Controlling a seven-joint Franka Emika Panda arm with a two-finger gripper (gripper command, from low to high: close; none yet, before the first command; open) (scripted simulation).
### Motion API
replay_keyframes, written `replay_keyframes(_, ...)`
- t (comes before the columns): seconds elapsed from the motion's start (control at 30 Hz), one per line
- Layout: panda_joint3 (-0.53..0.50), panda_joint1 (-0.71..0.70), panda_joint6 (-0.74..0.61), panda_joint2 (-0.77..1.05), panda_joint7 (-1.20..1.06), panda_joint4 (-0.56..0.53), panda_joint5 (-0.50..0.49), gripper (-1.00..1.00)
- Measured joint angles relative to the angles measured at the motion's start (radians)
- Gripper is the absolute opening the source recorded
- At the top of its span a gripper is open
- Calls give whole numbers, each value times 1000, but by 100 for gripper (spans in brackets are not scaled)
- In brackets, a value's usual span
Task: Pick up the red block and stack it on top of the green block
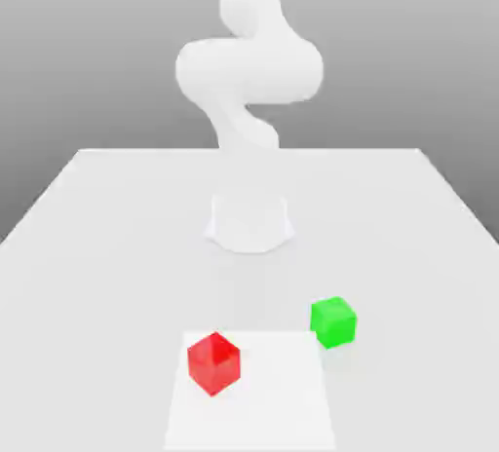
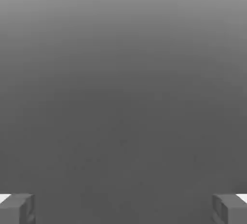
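The red block point(image 1: 213, 363) is a small bright cube resting on a pale square patch near the table's front edge. The green block point(image 1: 333, 321) is a cube of like size, sitting a little further back and toward the exterior view's right, just off that patch. The two cubes are apart. In the hand view my gripper point(image 2: 123, 208) stands open, its two grey fingertips point(image 2: 17, 208) far apart at the picture's edges with nothing between them and plain grey background beyond.
The white arm point(image 1: 249, 70) rises from its round base point(image 1: 249, 221) at the middle of the white table point(image 1: 97, 245). A lighter square patch point(image 1: 251, 396) lies at the front.
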Motion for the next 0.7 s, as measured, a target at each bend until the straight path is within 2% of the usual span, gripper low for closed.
replay_keyframes(0.43,-159,83,279,481,-500,-262,-16,0)
replay_keyframes(0.6,-186,84,384,664,-714,-361,15,0)
replay_keyframes(0.7,-166,64,458,774,-812,-391,52,0)
